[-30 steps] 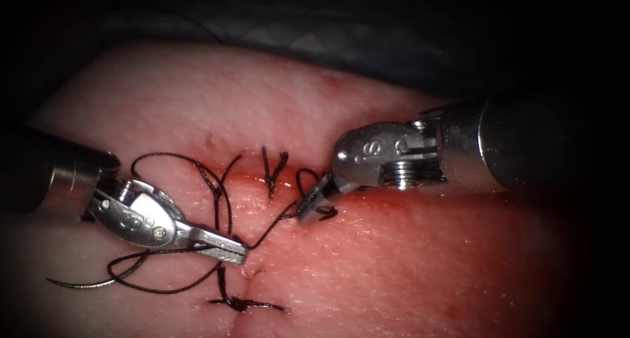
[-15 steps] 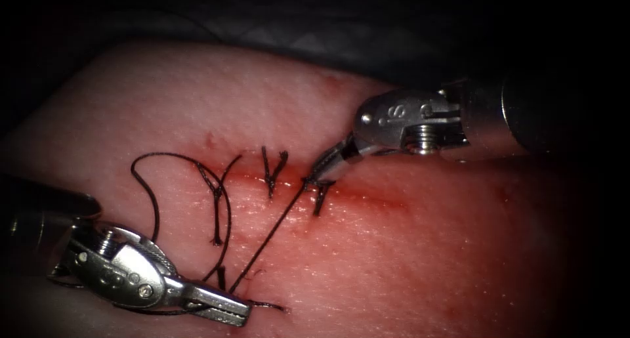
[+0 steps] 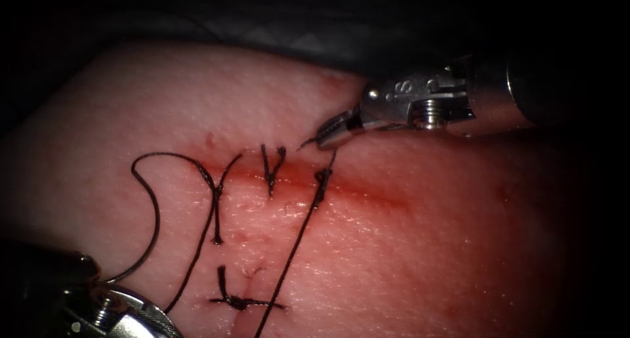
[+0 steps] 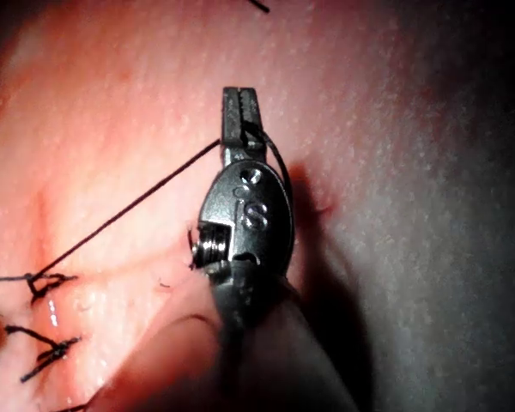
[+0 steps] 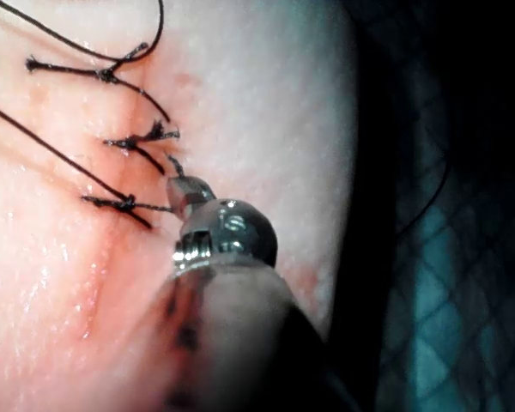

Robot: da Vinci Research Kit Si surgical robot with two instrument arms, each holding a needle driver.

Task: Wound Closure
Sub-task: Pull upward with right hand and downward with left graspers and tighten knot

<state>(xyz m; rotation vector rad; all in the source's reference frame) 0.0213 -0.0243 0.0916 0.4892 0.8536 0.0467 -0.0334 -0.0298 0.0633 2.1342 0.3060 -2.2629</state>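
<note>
The tissue (image 3: pixel 426 246) carries a reddened cut (image 3: pixel 367 192) running across it. My right tool (image 3: pixel 326 136) sits just beyond the cut, jaws shut on the short thread tail of a fresh knot (image 3: pixel 321 178); the same tool (image 5: pixel 182 189) holds that tail beside the knot (image 5: pixel 124 203). From the knot a taut black thread (image 3: pixel 289 253) runs down and left to my left tool (image 4: pixel 240 112), whose jaws are shut on the thread (image 4: pixel 129 210). The left tool's wrist (image 3: pixel 115 315) sits at the lower left edge.
Two earlier tied stitches (image 3: pixel 272 167) (image 3: pixel 215 193) lie on the cut left of the fresh knot, and a third knot (image 3: pixel 236 303) sits nearer the front. A slack thread loop (image 3: pixel 154 207) curves over the left tissue. Red fluid lines the cut. Dark cloth (image 3: pixel 328 23) lies behind.
The left tool pulled down and left, the right tool up and right. The thread between them straightened and the loop drew down into a tight knot on the cut.
</note>
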